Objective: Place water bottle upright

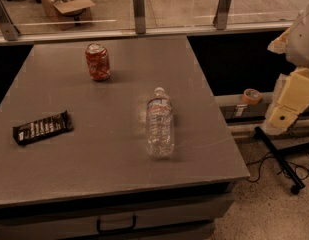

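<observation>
Water bottle [160, 123] lies flat on table [69, 169]; gripper [284, 113] hangs beyond its right edge.

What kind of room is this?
Likely an office-like robot lab: a grey worktable, a glass partition behind it, a cardboard box beyond. The gripper hangs past the worktable's right edge.
</observation>
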